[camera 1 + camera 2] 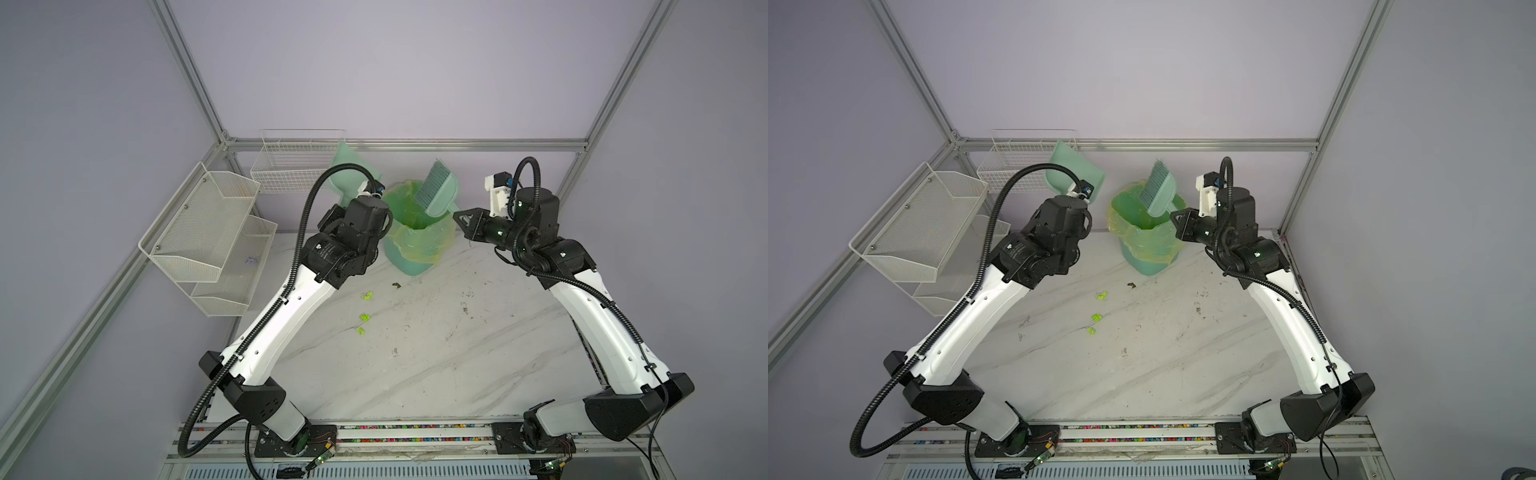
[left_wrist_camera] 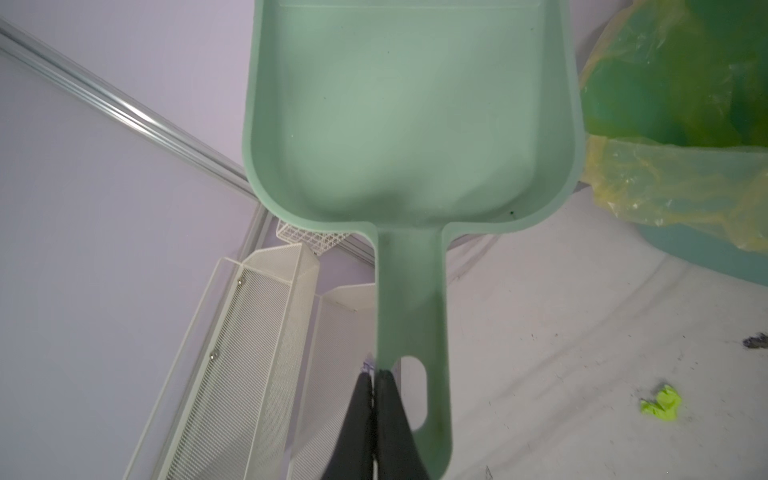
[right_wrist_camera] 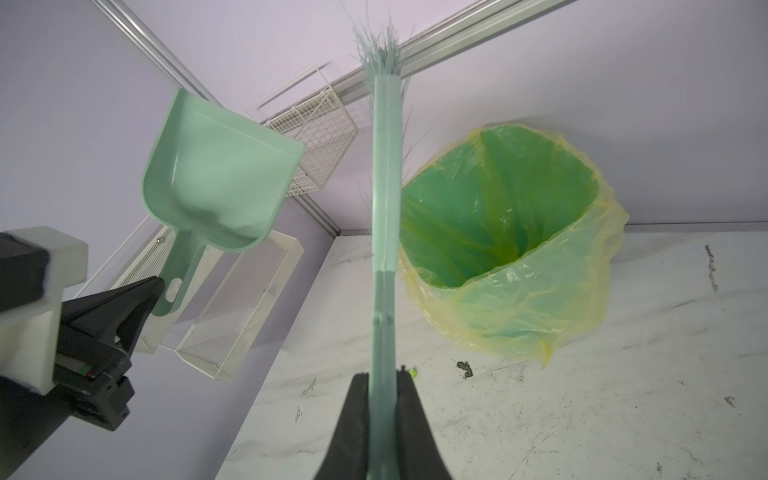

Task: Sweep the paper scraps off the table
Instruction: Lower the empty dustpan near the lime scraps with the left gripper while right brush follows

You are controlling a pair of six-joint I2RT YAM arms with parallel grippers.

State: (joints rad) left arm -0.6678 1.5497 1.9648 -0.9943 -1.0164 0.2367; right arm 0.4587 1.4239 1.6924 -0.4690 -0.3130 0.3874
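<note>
Far left, the white mesh rack (image 1: 203, 232) hung on the side wall, with the wire basket (image 1: 291, 162) fixed at the back corner just beside it. Next came the left gripper (image 2: 375, 374), jaws clamped tight on one edge of the mint-green dustpan's (image 2: 411, 116) handle, right by the hanging slot. The pan was lifted well clear of the table (image 1: 436, 353), its scoop tipped up toward the back wall and overlapping the basket in both top views.

Down on the marble, the paper scraps were easy to find: three neon yellow-green bits (image 1: 367, 296), (image 1: 365, 318), (image 1: 360, 331) lay in a loose line just beside the left forearm, in front of the bin and apart from it. One showed in the left wrist view as well (image 2: 660, 404). (No blue pieces could be made out from these angles.) A small dark speck (image 1: 396, 285) sat a little to their right, nearer the bin.

Centre stage at the back, the green bin (image 1: 409, 266) stood with its yellowish liner (image 3: 519, 316) folded over the rim. The brush (image 1: 436, 187) hung above the bin's mouth, bristles pointing up. Its handle ran down into the right gripper (image 3: 382, 374), whose jaws were pinched shut on it from both sides, just right of the bin.
</note>
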